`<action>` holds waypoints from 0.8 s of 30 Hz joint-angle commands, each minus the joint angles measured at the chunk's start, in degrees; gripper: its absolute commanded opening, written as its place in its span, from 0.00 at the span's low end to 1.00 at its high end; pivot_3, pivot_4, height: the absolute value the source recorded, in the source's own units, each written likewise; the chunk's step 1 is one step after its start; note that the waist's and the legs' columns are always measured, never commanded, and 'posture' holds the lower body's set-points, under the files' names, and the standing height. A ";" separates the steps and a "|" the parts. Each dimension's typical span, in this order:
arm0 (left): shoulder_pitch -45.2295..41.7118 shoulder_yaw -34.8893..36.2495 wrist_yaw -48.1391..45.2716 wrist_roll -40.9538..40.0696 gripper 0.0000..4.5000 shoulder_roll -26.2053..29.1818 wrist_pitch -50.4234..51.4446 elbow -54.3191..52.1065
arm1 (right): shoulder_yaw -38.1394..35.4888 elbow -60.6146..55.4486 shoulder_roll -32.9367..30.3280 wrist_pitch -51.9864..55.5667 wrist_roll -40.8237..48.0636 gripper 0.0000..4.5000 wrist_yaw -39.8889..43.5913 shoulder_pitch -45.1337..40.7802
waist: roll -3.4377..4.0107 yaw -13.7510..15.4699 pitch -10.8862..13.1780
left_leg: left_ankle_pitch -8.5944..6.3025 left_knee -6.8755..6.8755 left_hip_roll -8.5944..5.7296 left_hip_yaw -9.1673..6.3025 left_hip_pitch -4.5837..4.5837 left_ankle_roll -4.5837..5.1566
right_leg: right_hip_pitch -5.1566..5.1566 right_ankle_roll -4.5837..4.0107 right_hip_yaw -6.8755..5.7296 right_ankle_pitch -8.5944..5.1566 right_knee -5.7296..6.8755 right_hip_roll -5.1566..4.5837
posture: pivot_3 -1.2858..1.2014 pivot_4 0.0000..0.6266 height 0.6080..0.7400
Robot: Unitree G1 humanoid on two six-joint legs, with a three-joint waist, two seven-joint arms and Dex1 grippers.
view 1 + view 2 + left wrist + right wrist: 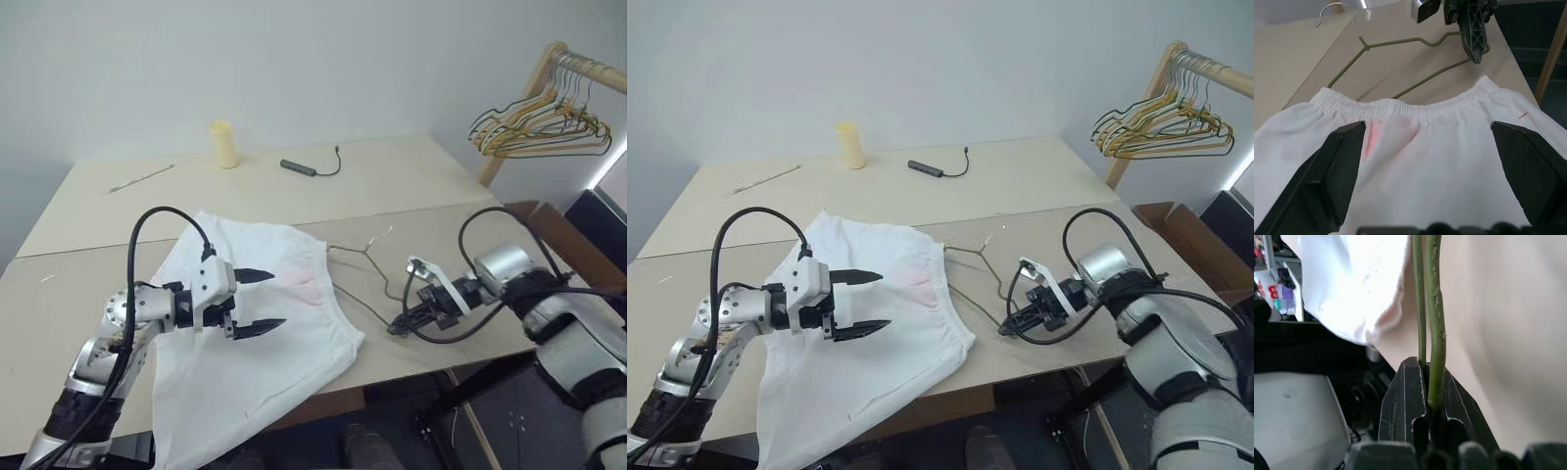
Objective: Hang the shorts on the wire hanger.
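Observation:
The white shorts lie spread on the beige table, with a faint pink mark near the elastic waistband. My left gripper hovers open just above them, its fingers pointing toward the waistband. The thin olive wire hanger has its far end under the waistband, its hook pointing to the far side. My right gripper is shut on the hanger's near corner; in the right wrist view the wire runs out from between the closed fingers.
A yellow cup, a dark adapter with a cable and a thin stick lie at the table's far side. A wooden rack with a bunch of coloured hangers stands at the right. The table's front edge is close under the shorts.

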 commanded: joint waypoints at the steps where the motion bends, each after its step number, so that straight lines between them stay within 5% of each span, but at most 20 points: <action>1: -1.64 0.82 0.39 -0.94 0.99 -0.03 -0.72 -1.64 | -2.10 6.18 2.40 -2.53 -2.40 0.00 3.47 -2.14 | 0.00 0.21 0.00 | 0.00 0.00 0.00 0.00 -0.01 0.00 | 0.00 0.00 -0.01 0.00 0.00 0.00 | 0.50 0.00 1.00; 10: -0.04 1.22 0.98 -0.39 0.99 0.14 -1.32 -2.11 | -13.12 10.58 3.56 -5.39 -6.76 0.00 3.01 -2.14 | 0.02 0.64 -0.01 | 0.00 0.06 -0.04 -0.02 -0.07 0.00 | -0.04 0.02 -0.03 0.02 0.05 -0.06 | 0.49 0.00 1.00; 13: -0.24 0.81 0.93 -0.23 0.99 0.21 -1.27 -1.87 | -18.25 7.88 4.35 -6.67 -8.21 0.00 -3.16 -0.52 | 0.03 0.39 -0.02 | 0.00 0.07 -0.04 -0.01 -0.06 0.00 | -0.04 0.02 -0.03 0.02 0.07 -0.05 | 0.49 0.00 1.00; 18: -2.20 1.05 0.22 -0.65 0.99 0.47 -1.14 -0.91 | -26.54 -4.77 4.36 -8.60 -8.36 0.00 -10.56 5.31 | 0.03 0.21 -0.03 | 0.00 0.07 -0.03 -0.08 -0.10 -0.01 | -0.05 0.03 -0.04 0.02 0.06 -0.05 | 0.48 0.00 1.00; 24: -8.71 4.67 -0.43 -2.24 0.99 1.35 -2.02 1.85 | -30.95 -24.76 1.73 -23.32 -13.16 0.00 -17.95 15.28 | 0.04 0.28 -0.03 | 0.00 0.10 -0.06 -0.15 -0.18 -0.01 | -0.07 0.07 -0.08 0.03 0.03 -0.07 | 0.47 0.00 1.00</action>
